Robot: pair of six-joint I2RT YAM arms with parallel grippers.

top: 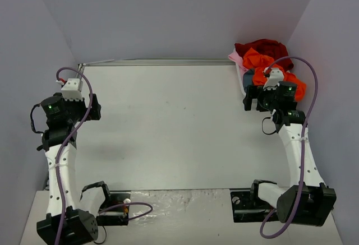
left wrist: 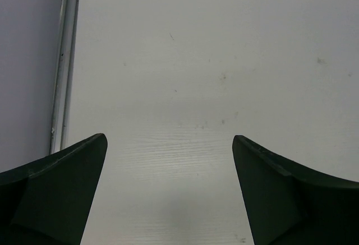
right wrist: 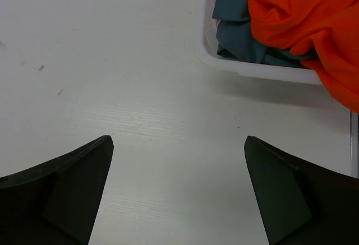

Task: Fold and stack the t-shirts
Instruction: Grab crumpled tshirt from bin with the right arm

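The t-shirts lie in a heap at the back right corner: a dark red one [top: 265, 47] at the rear, a bright orange-red one [top: 258, 61] on top, a pale pink edge [top: 236, 59] and a grey-blue one [top: 247, 79] below. In the right wrist view the orange-red shirt [right wrist: 303, 15] spills over the grey-blue shirt [right wrist: 238, 37] inside a white basket [right wrist: 263, 71]. My right gripper [right wrist: 178, 138] hangs open over bare table just in front of the basket [top: 263, 100]. My left gripper [left wrist: 169, 137] is open over the far left of the table [top: 73, 109], holding nothing.
A metal rail [top: 157, 61] runs along the table's back edge and down its left side [left wrist: 64, 60]. Grey walls close in the left, back and right. Purple cables loop off both arms [top: 305, 88].
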